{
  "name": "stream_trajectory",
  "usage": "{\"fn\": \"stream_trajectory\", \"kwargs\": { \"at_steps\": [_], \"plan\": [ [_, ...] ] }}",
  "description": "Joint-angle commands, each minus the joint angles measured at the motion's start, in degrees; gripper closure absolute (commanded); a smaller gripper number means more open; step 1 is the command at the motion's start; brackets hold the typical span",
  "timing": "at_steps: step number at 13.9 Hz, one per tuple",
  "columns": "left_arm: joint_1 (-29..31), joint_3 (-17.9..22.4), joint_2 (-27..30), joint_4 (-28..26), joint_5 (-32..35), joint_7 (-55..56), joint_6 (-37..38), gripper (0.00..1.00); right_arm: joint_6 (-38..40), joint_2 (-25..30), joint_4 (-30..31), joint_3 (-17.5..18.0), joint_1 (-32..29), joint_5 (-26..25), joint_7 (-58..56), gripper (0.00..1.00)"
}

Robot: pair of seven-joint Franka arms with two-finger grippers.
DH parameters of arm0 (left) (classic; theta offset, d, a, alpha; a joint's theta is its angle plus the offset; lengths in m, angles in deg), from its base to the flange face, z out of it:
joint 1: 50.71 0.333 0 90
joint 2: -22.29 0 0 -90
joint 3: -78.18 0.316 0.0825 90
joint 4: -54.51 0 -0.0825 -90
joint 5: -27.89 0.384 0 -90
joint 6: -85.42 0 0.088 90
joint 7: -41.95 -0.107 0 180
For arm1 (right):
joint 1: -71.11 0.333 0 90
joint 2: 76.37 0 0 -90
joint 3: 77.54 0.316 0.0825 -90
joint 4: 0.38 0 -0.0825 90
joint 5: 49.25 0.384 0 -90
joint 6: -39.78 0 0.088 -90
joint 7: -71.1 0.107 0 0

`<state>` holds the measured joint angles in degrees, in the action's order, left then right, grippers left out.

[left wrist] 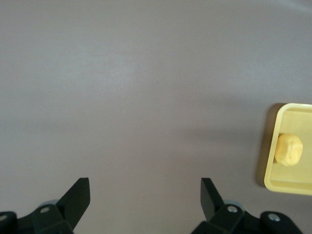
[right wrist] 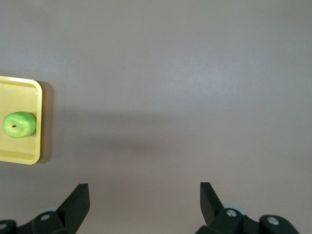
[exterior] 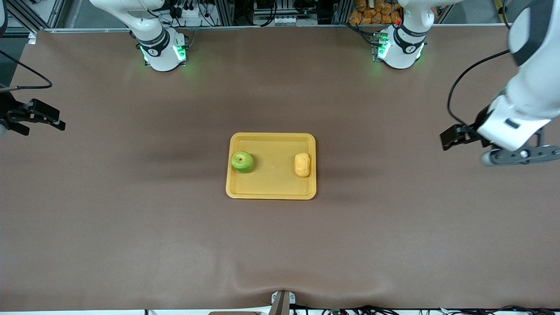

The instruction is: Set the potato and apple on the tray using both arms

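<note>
The tray (exterior: 271,190), at the centre of the front view, is plain yellow-orange. On it, the apple (exterior: 242,162) is bright green with a brownish dimple, and the potato (exterior: 302,164) is a paler yellow-orange than the tray. The table (exterior: 131,218) is a uniform matte brown. At the top of the frame the white arms' bases glow green; both grippers' fingers (left wrist: 78,197) are black.

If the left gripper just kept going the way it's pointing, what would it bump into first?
Probably only the bare table. The left gripper hangs open, aimed down at the brown cloth; the tray with the potato sits off to the side of its path.
</note>
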<state>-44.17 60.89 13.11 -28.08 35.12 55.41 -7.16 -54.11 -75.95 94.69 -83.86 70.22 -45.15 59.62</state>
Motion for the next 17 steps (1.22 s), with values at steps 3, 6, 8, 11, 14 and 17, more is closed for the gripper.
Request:
{"fn": "stream_trajectory", "kwargs": {
  "at_steps": [3, 6, 8, 11, 14, 17],
  "plan": [
    [-6.26, 7.61, 5.66, -1.16, -2.32, -2.57, 6.52, 0.00, 5.55, 2.03, -0.32, 1.32, -1.05, 0.47, 10.94, 0.00],
    [-9.42, 10.69, 10.22, -5.81, -2.40, -2.57, 7.15, 0.00, 7.31, 2.92, -0.32, 1.58, -0.70, -0.32, 12.45, 0.00],
    [-11.10, 13.49, 12.69, -8.19, -4.41, -2.74, 7.15, 0.00, 8.98, 4.32, -0.14, 1.58, -0.43, -0.41, 12.63, 0.00],
    [-13.29, 16.76, 14.98, -9.69, -6.09, -3.80, 7.23, 0.00, 9.69, 4.41, -0.58, 1.67, 1.67, -2.51, 12.54, 0.00],
    [-13.56, 17.64, 16.65, -10.57, -6.09, -3.45, 8.63, 0.00, 10.13, 4.33, -0.67, 1.67, 2.29, -2.70, 14.46, 0.00],
    [-13.74, 17.38, 16.66, -9.96, -6.09, -2.66, 9.52, 0.00, 8.02, 3.97, -1.02, 1.76, 2.47, -2.70, 13.68, 0.00]
  ]
}}
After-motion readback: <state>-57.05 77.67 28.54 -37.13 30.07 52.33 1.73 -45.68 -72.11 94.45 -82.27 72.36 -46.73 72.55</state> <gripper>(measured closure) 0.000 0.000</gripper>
